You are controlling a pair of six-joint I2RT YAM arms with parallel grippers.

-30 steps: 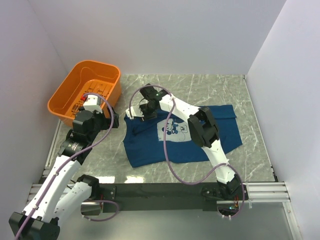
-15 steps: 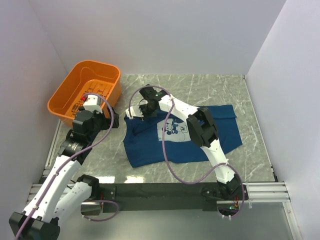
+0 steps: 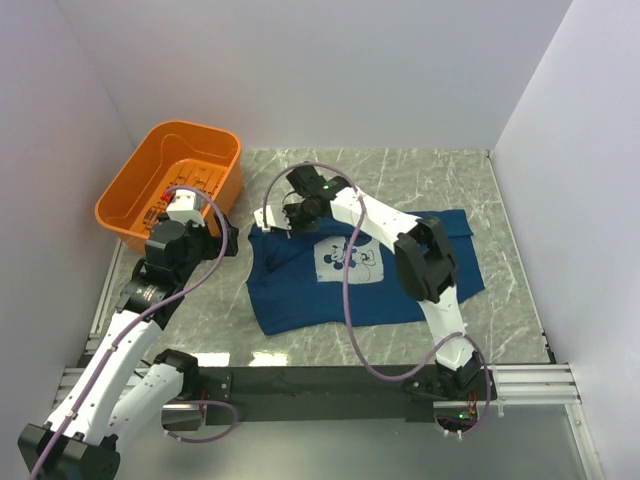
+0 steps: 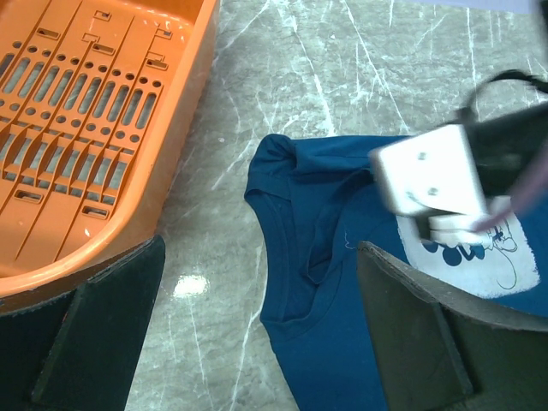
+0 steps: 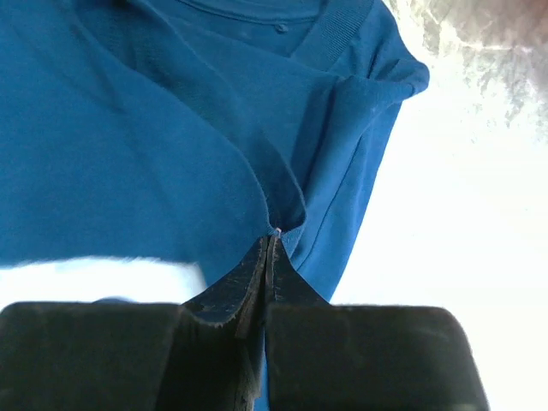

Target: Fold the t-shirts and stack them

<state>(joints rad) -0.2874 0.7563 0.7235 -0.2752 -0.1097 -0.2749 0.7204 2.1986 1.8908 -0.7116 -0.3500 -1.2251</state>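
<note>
**Right gripper pinches the shirt beside its collar; left gripper hangs open near the basket**

The navy t-shirt [image 3: 300, 295] lies spread on the marble table [image 3: 420, 175], chest up, with its pale square cartoon print [image 3: 348, 262] facing the camera. The collar end points toward the left side of the table. The cloth around the neckline is rumpled and folded over itself, while the rest lies fairly flat.

The right gripper [image 5: 270, 241] reaches across the shirt to that collar end. Its two fingers are pressed together on a small fold of blue fabric just beside the ribbed neckline.

The left gripper [image 3: 226, 240] hangs just off the shirt's collar edge with its fingers spread wide, gripping nothing. It sits between the shirt and the orange basket [image 3: 195, 127], which stands in the far left corner of the table.
</note>
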